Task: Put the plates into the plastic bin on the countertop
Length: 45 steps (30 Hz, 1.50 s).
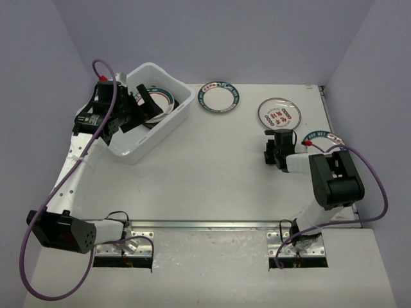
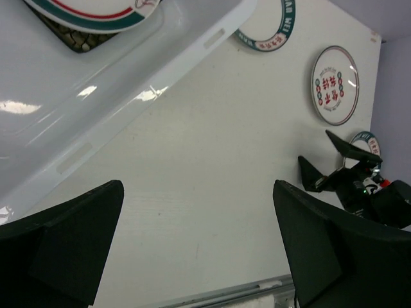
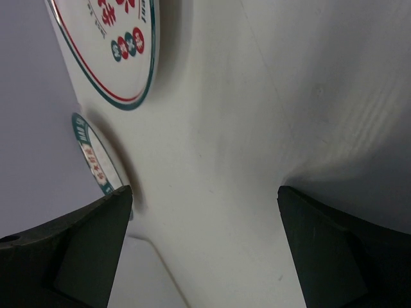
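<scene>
Lavender walls (image 1: 212,38) box in the off-white countertop (image 1: 212,173), where the plastic bin (image 1: 167,125) at far left holds a ringed plate (image 2: 90,8) atop a black square plate (image 2: 76,40), while a teal-rimmed plate (image 1: 218,97), a red-character plate (image 1: 279,114) and a third plate (image 1: 324,136) lie outside, and my left gripper (image 2: 198,192) and right gripper (image 3: 204,192) both gape wide, empty

- The left arm (image 1: 80,163) has slim white links, one marked with a row of small dark dots, and black joint housings.
- The housing at its base (image 1: 61,232) is boxy with rounded corners.
- A purple cable (image 1: 115,86) runs along its whole length.
- The right arm (image 1: 334,179) has a bulky black elbow block, a white forearm and its own purple cable (image 1: 384,192).
- A small red part (image 1: 307,144) shows by the right wrist.
- The left fingers (image 2: 70,250) and the right fingers (image 3: 83,256) are matte black wedges with flat, angular faces.
</scene>
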Motion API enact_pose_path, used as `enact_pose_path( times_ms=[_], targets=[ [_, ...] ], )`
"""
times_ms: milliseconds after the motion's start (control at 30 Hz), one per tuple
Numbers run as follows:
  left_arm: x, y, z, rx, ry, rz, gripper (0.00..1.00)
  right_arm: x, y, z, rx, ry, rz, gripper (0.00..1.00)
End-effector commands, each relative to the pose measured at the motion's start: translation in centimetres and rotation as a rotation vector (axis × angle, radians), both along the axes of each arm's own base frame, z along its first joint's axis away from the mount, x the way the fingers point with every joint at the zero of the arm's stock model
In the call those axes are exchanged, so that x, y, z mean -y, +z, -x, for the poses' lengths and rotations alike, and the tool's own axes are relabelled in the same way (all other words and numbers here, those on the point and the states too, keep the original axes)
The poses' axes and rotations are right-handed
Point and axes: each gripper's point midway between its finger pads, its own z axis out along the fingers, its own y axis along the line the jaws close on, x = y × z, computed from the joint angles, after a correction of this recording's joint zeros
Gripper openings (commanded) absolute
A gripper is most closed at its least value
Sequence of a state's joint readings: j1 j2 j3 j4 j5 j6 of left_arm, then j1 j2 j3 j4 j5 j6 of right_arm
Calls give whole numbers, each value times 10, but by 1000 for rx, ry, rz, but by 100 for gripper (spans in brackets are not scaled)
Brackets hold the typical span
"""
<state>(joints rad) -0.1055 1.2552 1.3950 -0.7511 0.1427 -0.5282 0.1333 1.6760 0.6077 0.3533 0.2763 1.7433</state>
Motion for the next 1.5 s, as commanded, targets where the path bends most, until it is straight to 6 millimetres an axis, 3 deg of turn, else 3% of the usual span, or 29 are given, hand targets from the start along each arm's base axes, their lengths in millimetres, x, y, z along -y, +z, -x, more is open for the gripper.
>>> enact_pose_path(
  times_ms=[0, 133, 267, 567, 667, 700, 767, 800, 867, 933, 967, 1000, 1167, 1233, 1267, 1400, 1467],
  targets=[
    [8, 17, 19, 52, -55, 33, 100, 38, -33, -8, -11, -294, -4, 96],
    [8, 19, 30, 42, -75, 19, 100, 49, -49, -20, -31, -371, 4, 96],
    [2, 21, 38, 42, -60, -10, 100, 53, -65, -30, -71, -391, 2, 89],
    [2, 19, 43, 20, -58, -5, 100, 43, -93, -53, -104, -392, -84, 38],
    [5, 19, 41, 19, -70, 4, 100, 41, -91, -62, -81, -358, -90, 26],
    [6, 17, 40, 16, -75, 8, 100, 38, -87, -69, -57, -315, -91, 16],
    [8, 16, 37, 14, -82, 12, 100, 30, -76, -82, -17, -225, -82, 2],
    [8, 14, 35, 11, -84, 11, 100, 25, -67, -91, 4, -140, -36, 0],
    [10, 15, 32, 14, -97, 12, 100, 10, -50, -103, 36, -10, 0, 0],
    [12, 18, 28, 26, -113, 13, 100, -17, -20, -114, 116, 172, 0, 0],
    [14, 19, 27, 30, -117, 13, 100, -20, -16, -113, 129, 204, 11, 0],
    [17, 19, 25, 30, -130, 13, 100, -33, 3, -109, 182, 275, -4, 0],
    [30, 20, 17, 46, -202, 41, 100, -78, 70, -78, 301, 563, -31, 0],
    [39, 16, 14, 47, -256, 64, 100, -97, 86, -54, 300, 722, -22, 0],
    [42, 12, 12, 38, -277, 72, 100, -104, 104, -43, 326, 800, -3, 0],
    [66, 1, 8, 28, -401, 149, 100, -117, 138, -4, 286, 1043, 62, 0],
    [75, -6, 6, 20, -446, 184, 100, -127, 144, 19, 222, 1175, 54, 0]
  ],
)
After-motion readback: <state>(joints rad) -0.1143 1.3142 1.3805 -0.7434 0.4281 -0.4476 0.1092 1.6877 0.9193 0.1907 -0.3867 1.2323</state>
